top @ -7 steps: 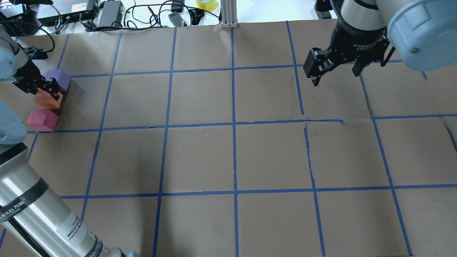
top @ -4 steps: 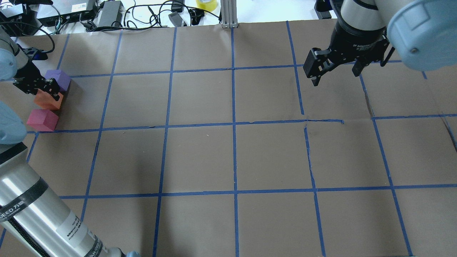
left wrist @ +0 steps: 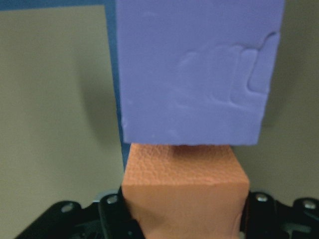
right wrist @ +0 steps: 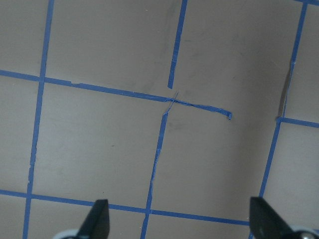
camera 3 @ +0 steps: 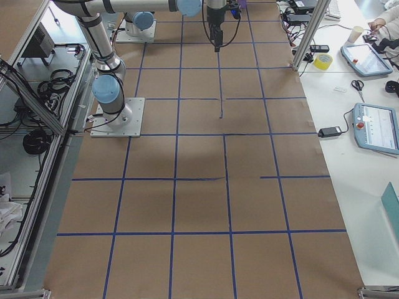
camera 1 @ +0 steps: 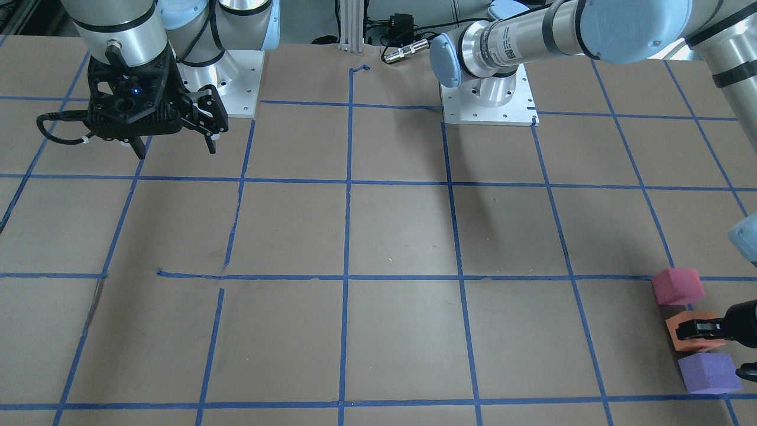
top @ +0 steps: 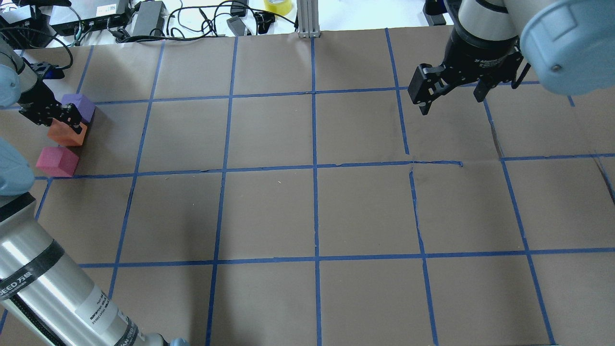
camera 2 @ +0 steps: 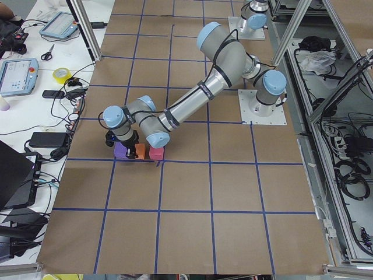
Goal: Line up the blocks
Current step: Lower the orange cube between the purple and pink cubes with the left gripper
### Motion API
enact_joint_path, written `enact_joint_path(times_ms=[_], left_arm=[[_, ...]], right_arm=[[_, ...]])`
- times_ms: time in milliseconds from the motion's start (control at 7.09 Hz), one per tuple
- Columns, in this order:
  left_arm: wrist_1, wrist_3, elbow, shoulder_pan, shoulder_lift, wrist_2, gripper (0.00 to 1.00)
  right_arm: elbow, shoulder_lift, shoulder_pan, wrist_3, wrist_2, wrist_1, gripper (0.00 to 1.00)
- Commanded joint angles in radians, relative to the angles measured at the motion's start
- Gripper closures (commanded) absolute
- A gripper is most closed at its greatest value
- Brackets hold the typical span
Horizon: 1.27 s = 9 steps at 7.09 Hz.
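Three cubes stand in a row at the table's far left: purple block (top: 79,105), orange block (top: 68,136), red-pink block (top: 56,161). They also show in the front view: purple (camera 1: 708,373), orange (camera 1: 696,341), red-pink (camera 1: 678,286). My left gripper (top: 62,128) is shut on the orange block. In the left wrist view the orange block (left wrist: 184,184) sits between the fingers, against the purple block (left wrist: 194,69). My right gripper (top: 451,103) hangs open and empty above the far right of the table; it also shows in the right wrist view (right wrist: 179,221).
Brown paper with a blue tape grid (top: 314,168) covers the table. Cables, power bricks and a yellow tape roll (top: 277,6) lie beyond the far edge, beside an aluminium post (top: 307,19). The left arm's lower link (top: 48,288) crosses the near left corner.
My left gripper has shifted the orange block slightly toward the purple block, widening the gap to the red-pink block. The right arm has barely moved.
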Motion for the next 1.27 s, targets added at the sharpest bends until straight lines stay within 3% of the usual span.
enact_joint_path(times_ms=[0,282,564,706,847,1129], left_arm=[[0.007,0.006,0.001,0.0,-0.004,0.0,1.0],[0.009,0.007,-0.001,0.0,-0.007,0.0,1.0],[0.009,0.006,-0.004,0.0,-0.009,-0.003,0.91],[0.01,0.006,-0.01,0.0,-0.01,-0.003,0.65],[0.019,0.007,-0.013,0.0,-0.01,-0.005,0.01],[0.019,0.009,-0.005,0.0,0.011,-0.003,0.0]], right_arm=[[0.0,0.0,0.0,0.0,0.0,0.0,0.0],[0.0,0.002,0.0,0.0,0.0,0.0,0.0],[0.0,0.0,0.0,0.002,0.0,0.0,0.0],[0.0,0.0,0.0,0.0,0.0,0.0,0.0],[0.0,0.0,0.0,0.0,0.0,0.0,0.0],[0.0,0.0,0.0,0.0,0.0,0.0,0.0]])
